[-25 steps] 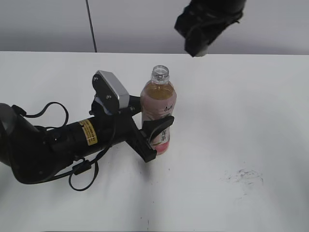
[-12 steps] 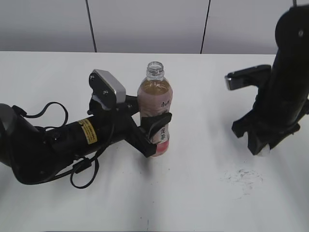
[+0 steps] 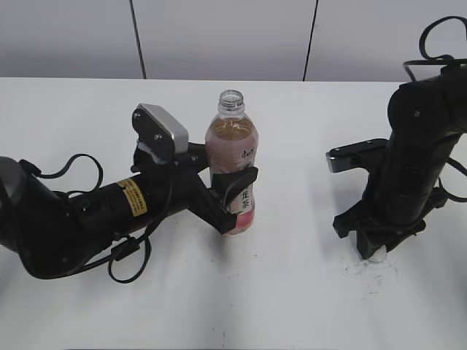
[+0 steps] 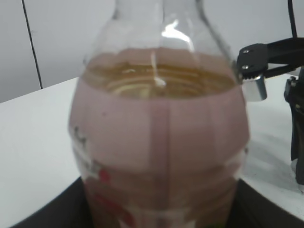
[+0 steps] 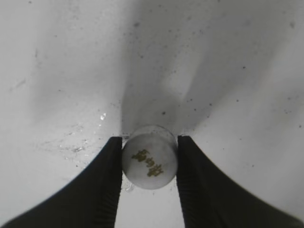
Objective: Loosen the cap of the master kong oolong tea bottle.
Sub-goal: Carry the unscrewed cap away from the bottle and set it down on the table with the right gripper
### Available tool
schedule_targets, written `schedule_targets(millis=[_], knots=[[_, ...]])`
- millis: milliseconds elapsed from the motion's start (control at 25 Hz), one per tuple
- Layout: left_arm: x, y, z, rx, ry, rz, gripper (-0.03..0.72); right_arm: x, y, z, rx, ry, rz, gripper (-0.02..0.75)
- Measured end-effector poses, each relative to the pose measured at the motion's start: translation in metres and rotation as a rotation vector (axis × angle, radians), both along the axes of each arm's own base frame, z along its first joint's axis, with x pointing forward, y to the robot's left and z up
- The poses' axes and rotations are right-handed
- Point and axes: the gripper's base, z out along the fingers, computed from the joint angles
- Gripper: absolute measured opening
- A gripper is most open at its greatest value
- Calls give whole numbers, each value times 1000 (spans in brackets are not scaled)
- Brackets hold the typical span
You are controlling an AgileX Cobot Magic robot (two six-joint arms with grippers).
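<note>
the right gripper (image 5: 149, 164) has its two black jaws squeezed on the little white cap (image 5: 149, 157), low down by the white table (image 3: 306, 292). the left gripper (image 3: 235, 197) hugs the master kong oolong tea bottle (image 3: 232, 164) around its pink label. the bottle stands straight up on the table with its top open, well apart from the cap.

The bottle (image 3: 233, 171) stands upright on the desk (image 3: 292, 292), a bit left of the middle, with the left claw (image 3: 235, 197) wrapped round its lower half from the left. The cap (image 5: 149, 163) is off the bottle, well over to the right, sitting between the right claw (image 5: 148, 164) fingers right down at the desk.
</note>
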Motion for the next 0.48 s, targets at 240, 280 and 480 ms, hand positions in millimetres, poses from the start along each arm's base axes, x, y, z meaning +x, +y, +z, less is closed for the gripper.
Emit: schedule_targets(millis=[240,280,480], knots=[[0,0,0,0,1,1,385,1,0,-5,0,3,-3,375],[0,0,0,0,1,1,385,1,0,-5,1,3,-4,434],[0,0,0,-1,1,2,385,0,2,-5,18,9,-24,575]])
